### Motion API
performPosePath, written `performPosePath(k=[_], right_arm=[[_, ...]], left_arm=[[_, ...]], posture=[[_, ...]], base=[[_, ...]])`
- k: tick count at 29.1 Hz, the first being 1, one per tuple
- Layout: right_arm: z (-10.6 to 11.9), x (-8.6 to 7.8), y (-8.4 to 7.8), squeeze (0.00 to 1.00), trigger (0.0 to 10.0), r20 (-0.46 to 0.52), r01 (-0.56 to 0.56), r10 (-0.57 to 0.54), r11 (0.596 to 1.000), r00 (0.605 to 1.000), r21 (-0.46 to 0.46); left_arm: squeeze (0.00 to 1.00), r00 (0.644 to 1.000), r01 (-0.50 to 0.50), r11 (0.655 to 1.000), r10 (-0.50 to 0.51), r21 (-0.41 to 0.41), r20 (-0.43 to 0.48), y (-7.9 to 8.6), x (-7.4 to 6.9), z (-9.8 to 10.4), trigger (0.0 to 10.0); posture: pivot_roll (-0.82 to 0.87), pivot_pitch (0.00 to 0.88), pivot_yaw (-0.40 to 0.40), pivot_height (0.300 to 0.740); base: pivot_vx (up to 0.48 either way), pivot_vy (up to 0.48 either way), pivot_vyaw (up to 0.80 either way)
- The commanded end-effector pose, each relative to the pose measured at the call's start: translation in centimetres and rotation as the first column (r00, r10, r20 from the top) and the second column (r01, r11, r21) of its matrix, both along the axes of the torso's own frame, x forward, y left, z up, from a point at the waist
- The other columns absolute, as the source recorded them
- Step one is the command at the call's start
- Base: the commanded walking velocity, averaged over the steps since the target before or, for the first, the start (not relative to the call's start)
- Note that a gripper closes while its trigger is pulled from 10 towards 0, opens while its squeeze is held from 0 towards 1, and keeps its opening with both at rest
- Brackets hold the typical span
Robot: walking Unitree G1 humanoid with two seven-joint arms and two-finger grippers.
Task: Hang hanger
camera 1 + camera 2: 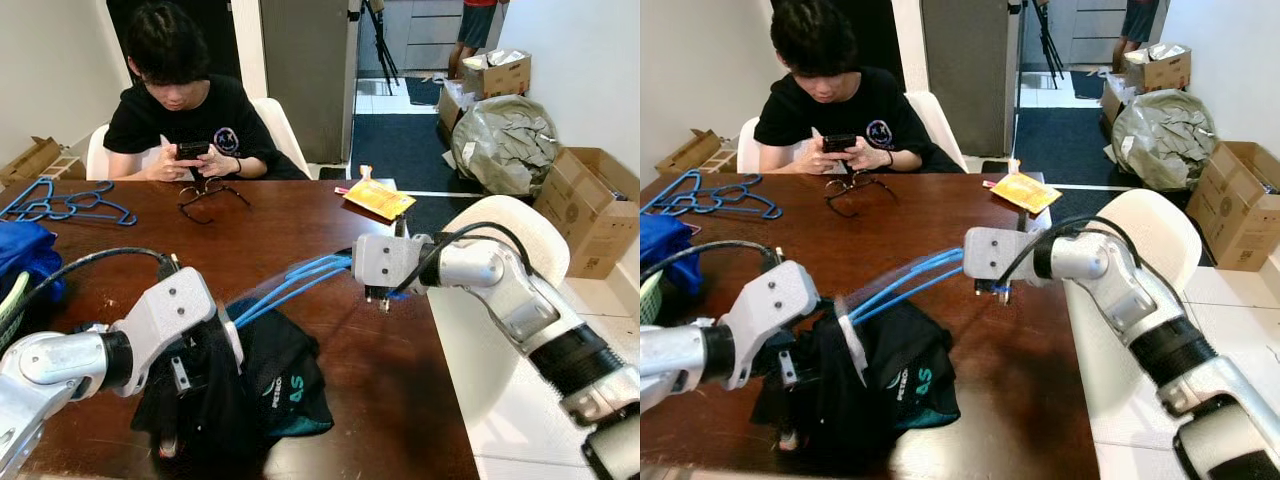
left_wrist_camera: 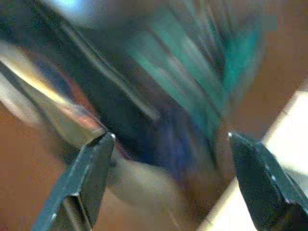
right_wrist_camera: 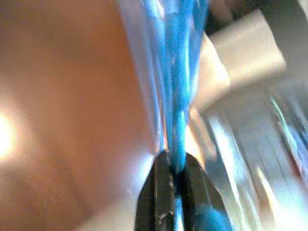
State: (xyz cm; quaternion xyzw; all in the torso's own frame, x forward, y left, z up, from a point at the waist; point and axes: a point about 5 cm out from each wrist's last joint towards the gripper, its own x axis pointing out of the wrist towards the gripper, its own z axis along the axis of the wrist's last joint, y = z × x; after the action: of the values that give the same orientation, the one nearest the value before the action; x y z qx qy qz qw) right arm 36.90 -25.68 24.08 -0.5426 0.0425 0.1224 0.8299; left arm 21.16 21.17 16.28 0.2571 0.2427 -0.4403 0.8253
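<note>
A: Starting at the robot's left, what is on the table?

B: A heap of spare blue hangers lies at the far left corner, with blue cloth just in front of it. Nearer, the left gripper hangs over a black shirt with teal lettering. Its wrist view, though blurred, shows the two fingers spread wide with nothing between them.

A: And the hanger being worked on?

B: The blue hanger stretches from the shirt, just beside the left wrist, across to the right gripper. The right fingers are pinched tight on one end of it. The hanger looks smeared, so it is probably moving.

A: What would make the step go well?

B: Most likely the hanger is going into the shirt. The right gripper should keep its firm pinch and feed the hanger in slowly along its length. The open left gripper ought to close on the shirt's collar first; otherwise the cloth may slide along the table with the hanger.

A: Anything beyond on the right?

B: A person sits at the far side looking at a phone, glasses on the table before them. A yellow packet lies at the far right edge, well apart from the work.
</note>
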Motion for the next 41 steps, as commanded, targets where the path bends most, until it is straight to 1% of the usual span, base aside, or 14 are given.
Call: performPosePath(k=[1,4,10,17,19,22,23,24,26,27,28,29,30,41], right_arm=[[0.9,0.4,0.5,0.0,0.0,0.067,0.013,-0.013,1.0,0.998,-0.003],[1.0,0.2,-0.7,0.0,0.0,0.06,0.008,-0.001,0.992,0.998,-0.129],[0.0,-0.4,-0.6,0.0,0.0,-0.031,-0.094,0.09,0.981,0.995,-0.167],[-0.5,-0.4,0.3,0.0,0.0,-0.044,-0.16,0.156,0.984,0.987,-0.081],[-0.1,-0.6,0.8,0.0,0.0,-0.031,-0.195,0.2,0.974,0.979,0.111],[0.1,-0.7,1.0,0.0,0.0,-0.023,-0.215,0.224,0.956,0.974,0.202],[0.3,-0.8,1.4,0.0,0.0,-0.02,-0.23,0.253,0.909,0.967,0.347],[0.3,-0.8,1.4,0.0,0.0,-0.02,-0.23,0.253,0.909,0.967,0.347],[-0.9,-1.0,2.6,0.0,0.0,-0.034,-0.2,0.269,0.788,0.962,0.582],[-0.9,-1.0,2.6,0.0,0.0,-0.034,-0.2,0.269,0.788,0.962,0.582],[-2.7,-1.1,3.7,0.0,0.0,-0.06,-0.142,0.254,0.706,0.965,0.694],[-4.8,-1.3,4.5,0.0,3.1,-0.107,-0.043,0.202,0.624,0.974,0.78],[-6.3,-1.5,5.1,0.0,10.0,-0.149,0.033,0.16,0.566,0.976,0.824],[-10.6,-1.7,3.5,0.0,10.0,-0.309,0.352,-0.194,0.252,0.931,0.901]], left_arm=[[0.0,1.0,0.01,0.999,-0.01,0.034,0.004,0.2,0.2,0.4,10.0],[0.0,1.0,-0.018,0.998,0.017,0.067,0.01,1.3,-0.1,0.9,10.0],[0.0,0.995,-0.082,0.994,0.078,0.074,0.059,3.6,0.0,3.1,10.0],[0.0,0.999,-0.041,0.998,0.04,0.039,0.034,3.0,-0.5,3.4,10.0],[0.0,0.991,-0.066,0.998,0.067,-0.008,0.118,2.2,0.6,3.1,10.0],[0.0,0.984,-0.081,0.996,0.085,-0.033,0.16,1.8,1.3,3.0,10.0],[0.0,0.964,-0.149,0.986,0.162,-0.076,0.21,1.4,2.5,2.5,10.0],[0.0,0.964,-0.149,0.986,0.162,-0.076,0.21,1.4,2.5,2.5,10.0],[0.0,0.87,-0.305,0.904,0.392,-0.298,0.3,-0.4,5.0,1.5,10.0],[0.0,0.87,-0.305,0.904,0.392,-0.298,0.3,-0.4,5.0,1.5,10.0],[0.0,0.829,-0.339,0.842,0.478,-0.42,0.291,-2.1,5.3,0.7,10.0],[0.0,0.794,-0.378,0.772,0.554,-0.512,0.25,-3.4,5.2,-0.1,10.0],[0.0,0.766,-0.405,0.726,0.602,-0.556,0.227,-4.1,4.9,-0.7,10.0],[0.0,0.605,-0.576,0.622,0.761,-0.53,0.235,-0.5,4.3,-2.8,10.0]], posture=[[0.06,0.0,0.028,0.735],[0.06,0.0,0.023,0.735],[0.06,0.0,0.022,0.735],[0.06,0.0,0.02,0.735],[0.06,0.0,0.016,0.735],[0.07,0.0,0.014,0.735],[0.06,0.0,0.015,0.735],[0.06,0.0,0.015,0.735],[0.07,0.0,0.008,0.735],[0.07,0.0,0.008,0.735],[0.08,0.0,0.006,0.735],[0.08,0.0,0.004,0.735],[0.08,0.0,0.004,0.735],[0.09,0.0,0.015,0.735]], base=[[0.0,0.0,0.0],[0.0,0.0,0.0],[0.0,0.0,0.0],[0.0,0.0,0.0],[0.0,0.0,0.0],[0.0,0.0,0.0],[0.0,0.0,0.0],[0.0,0.0,0.0],[0.0,0.0,0.0],[0.0,0.0,0.0],[0.0,0.0,0.0],[0.0,0.0,0.0],[0.0,0.0,0.0],[0.0,0.0,0.0]])
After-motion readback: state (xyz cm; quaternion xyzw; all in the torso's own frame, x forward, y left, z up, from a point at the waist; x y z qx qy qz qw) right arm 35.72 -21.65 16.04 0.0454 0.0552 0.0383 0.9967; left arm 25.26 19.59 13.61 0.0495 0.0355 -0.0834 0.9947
